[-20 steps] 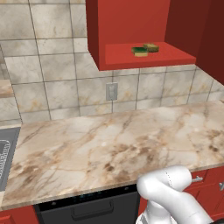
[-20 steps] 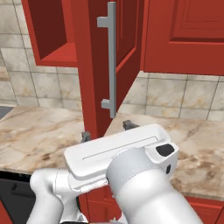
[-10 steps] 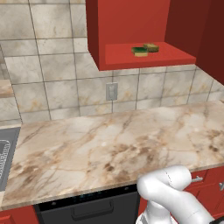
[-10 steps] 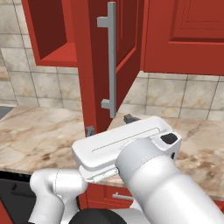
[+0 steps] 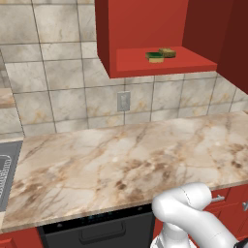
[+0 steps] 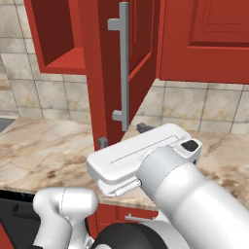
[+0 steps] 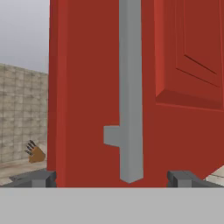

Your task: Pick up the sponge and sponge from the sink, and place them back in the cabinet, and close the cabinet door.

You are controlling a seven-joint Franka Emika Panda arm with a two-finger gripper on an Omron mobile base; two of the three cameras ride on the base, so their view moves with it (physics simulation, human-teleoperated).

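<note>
Spread claw (image 7: 112,177) facing cabinet door (image 7: 83,87).
Handle (image 7: 130,87) straight ahead between fingertips (image 7: 41,177); both sponges (image 5: 160,55) shelved in cabinet (image 5: 145,29).

A home kitchen, rendered in simulation. A marble-patterned countertop (image 5: 121,160) runs along a wall of beige stone tiles (image 5: 48,72) with an electrical outlet (image 5: 123,101) set into it. Red wall cabinets (image 6: 204,44) hang above, red base units (image 5: 227,206) sit below, and a dark oven front (image 5: 97,230) is built in under the counter. A metal sink edge (image 5: 6,174) shows at the left, and a knife block (image 7: 35,152) stands on a far counter.
</note>
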